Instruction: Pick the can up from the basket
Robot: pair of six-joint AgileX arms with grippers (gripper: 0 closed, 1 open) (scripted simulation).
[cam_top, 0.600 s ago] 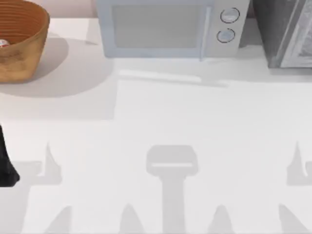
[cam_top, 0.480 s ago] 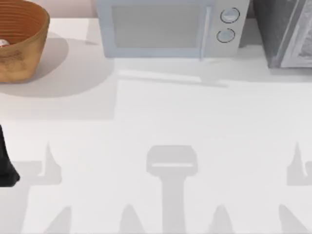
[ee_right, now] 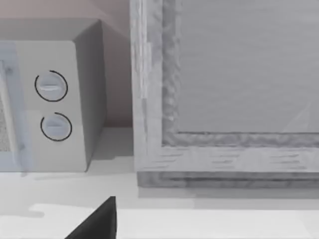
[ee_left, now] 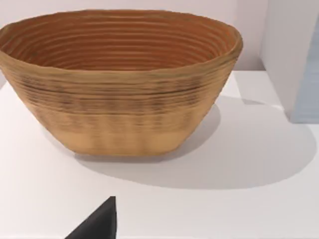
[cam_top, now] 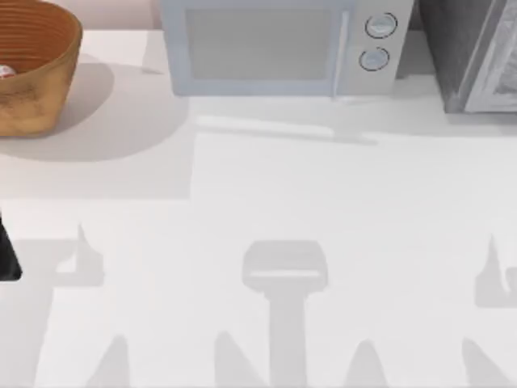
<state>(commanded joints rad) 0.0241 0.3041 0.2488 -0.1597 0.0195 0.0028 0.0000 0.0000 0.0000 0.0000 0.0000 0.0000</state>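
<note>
Top view, starting at the upper left of the frame: the basket [cam_top: 36,69] sits on the white table [cam_top: 266,186], cut by the left edge, its ribbed orange-brown inside open to the camera and its tan wall facing the middle. The can [cam_top: 6,72] lies inside it as a small pale spot with a red mark, right at the frame's left edge, low against the inner wall. Further down that same edge, at mid-height, a dark piece of the left arm [cam_top: 7,252] reaches just into the frame; whether that pincer is spread or closed I cannot tell, and nothing can be seen in its hold. Moving right along the top, a microwave [cam_top: 279,47] with two round knobs stands at the back of the table, and a grey cabinet [cam_top: 472,52] fills the upper right corner. From the left wrist view the basket [ee_left: 119,89] stands upright on the table, near and ahead, a black finger tip [ee_left: 99,224] at the lower edge. From the right wrist view the microwave [ee_right: 50,99] and cabinet [ee_right: 224,89] stand side by side; that pincer's spread cannot be told either.
</note>
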